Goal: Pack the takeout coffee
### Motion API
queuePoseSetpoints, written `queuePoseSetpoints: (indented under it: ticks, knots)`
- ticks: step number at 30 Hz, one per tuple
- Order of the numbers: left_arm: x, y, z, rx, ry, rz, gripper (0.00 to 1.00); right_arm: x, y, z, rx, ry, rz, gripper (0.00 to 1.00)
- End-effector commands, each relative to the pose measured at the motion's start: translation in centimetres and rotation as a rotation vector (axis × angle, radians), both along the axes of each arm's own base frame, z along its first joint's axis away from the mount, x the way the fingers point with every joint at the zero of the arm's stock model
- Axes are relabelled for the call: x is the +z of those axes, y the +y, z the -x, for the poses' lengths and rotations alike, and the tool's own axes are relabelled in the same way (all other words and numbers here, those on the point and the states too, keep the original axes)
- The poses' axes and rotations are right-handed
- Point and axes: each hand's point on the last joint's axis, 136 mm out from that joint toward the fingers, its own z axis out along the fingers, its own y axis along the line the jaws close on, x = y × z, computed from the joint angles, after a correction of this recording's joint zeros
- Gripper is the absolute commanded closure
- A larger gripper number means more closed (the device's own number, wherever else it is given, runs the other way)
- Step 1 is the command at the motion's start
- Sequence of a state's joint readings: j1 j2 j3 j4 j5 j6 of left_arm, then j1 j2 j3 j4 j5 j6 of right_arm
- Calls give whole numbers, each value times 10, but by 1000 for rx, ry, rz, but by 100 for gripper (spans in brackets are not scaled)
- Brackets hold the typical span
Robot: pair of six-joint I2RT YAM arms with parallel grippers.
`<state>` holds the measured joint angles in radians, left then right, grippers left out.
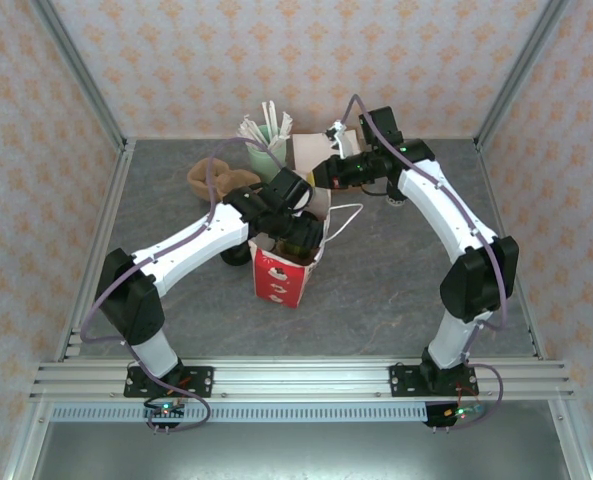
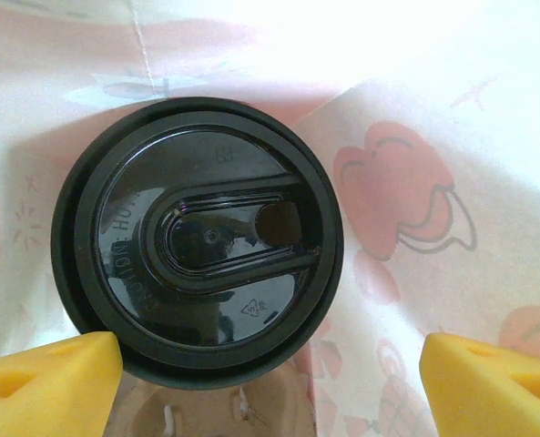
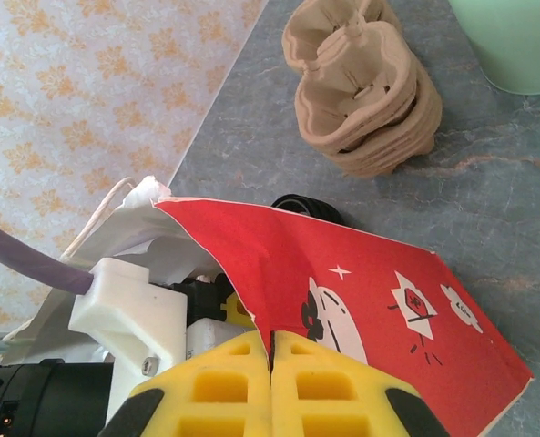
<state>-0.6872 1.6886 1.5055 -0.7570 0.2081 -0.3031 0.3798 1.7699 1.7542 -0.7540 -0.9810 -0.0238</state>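
We see the takeout coffee [image 2: 197, 241] inside the paper bag [image 3: 370, 300], cup hidden; left gripper [image 2: 270, 364] jaws apart, right gripper [image 3: 271, 382] jaws clamping the bag.

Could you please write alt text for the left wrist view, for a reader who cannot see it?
The takeout coffee, seen from above as a round black lid, sits inside the paper bag, its pale walls faintly printed in red. The left tool is open, its yellow fingertips wide apart at the bottom corners.
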Motion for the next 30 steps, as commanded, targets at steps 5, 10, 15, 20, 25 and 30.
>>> queuePoseSetpoints:
  ticks: [5,10,15,20,25,30]
  knots:
    - [75,-31,-7,-59,-135,201,11,-28,-8,6,-7,87,85,93]
    - [82,-28,-6,-59,-164,173,9,-31,-10,4,-8,78,104,93]
    - [71,-3,-18,62,-165,20,11,-30,-10,3,2,50,106,93]
    - [74,-3,-22,131,-189,44,13,-27,-9,0,-2,45,107,93]
    - [71,-14,-17,97,-196,50,14,-24,-8,-2,-12,54,100,93]
    - [94,-19,-16,75,-232,111,12,-22,-9,-1,-5,30,97,93]
